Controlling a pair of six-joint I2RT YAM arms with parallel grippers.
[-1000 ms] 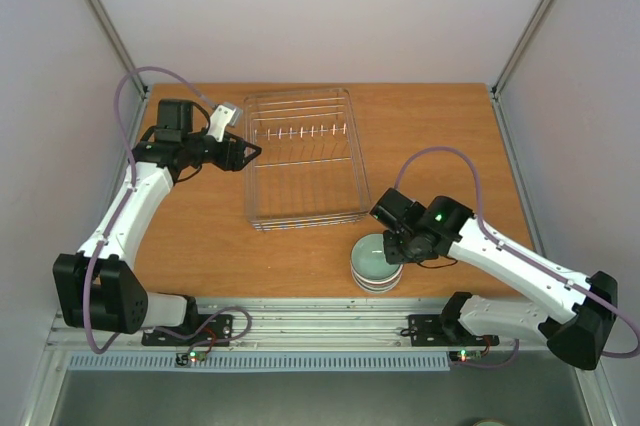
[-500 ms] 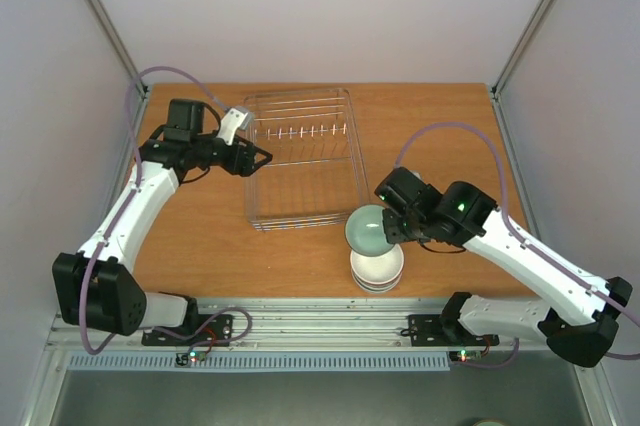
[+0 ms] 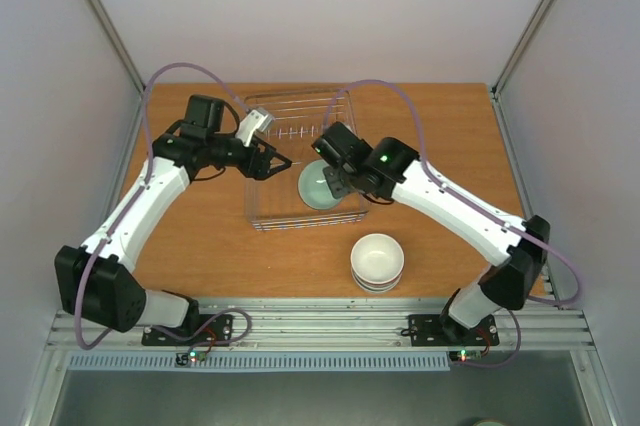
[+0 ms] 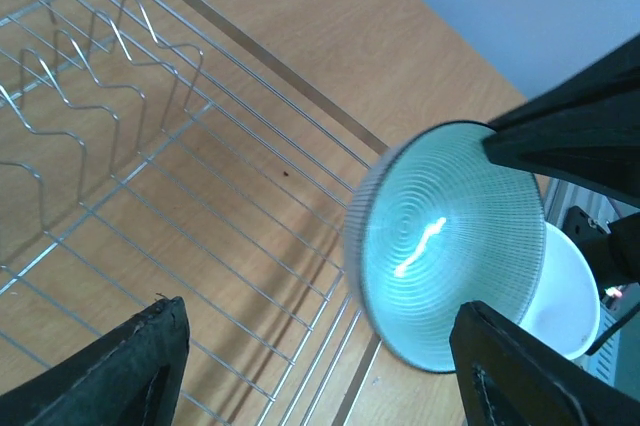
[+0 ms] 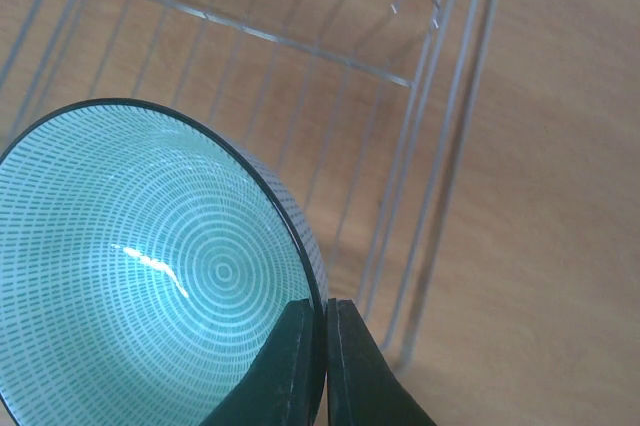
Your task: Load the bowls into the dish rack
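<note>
My right gripper (image 3: 336, 182) is shut on the rim of a pale blue-green bowl (image 3: 320, 186) and holds it tilted above the near right part of the wire dish rack (image 3: 300, 98). In the right wrist view the fingers (image 5: 325, 346) pinch the bowl's rim (image 5: 150, 276) over the rack's wires (image 5: 430, 136). My left gripper (image 3: 281, 163) is open and empty over the rack's left side. In its view (image 4: 320, 371) the bowl (image 4: 450, 246) hangs ahead over the rack (image 4: 150, 146). A stack of bowls (image 3: 377, 261) with a cream-white one on top stands near the front.
The stack of bowls also shows in the left wrist view (image 4: 572, 296), behind the held bowl. The rack has a row of upright divider wires (image 3: 300, 132) across its middle. Grey walls close the table at the back and both sides.
My right gripper lifted the blue-green bowl off the stack and carried it left and away, over the rack. My left gripper moved right, over the rack's left side.
</note>
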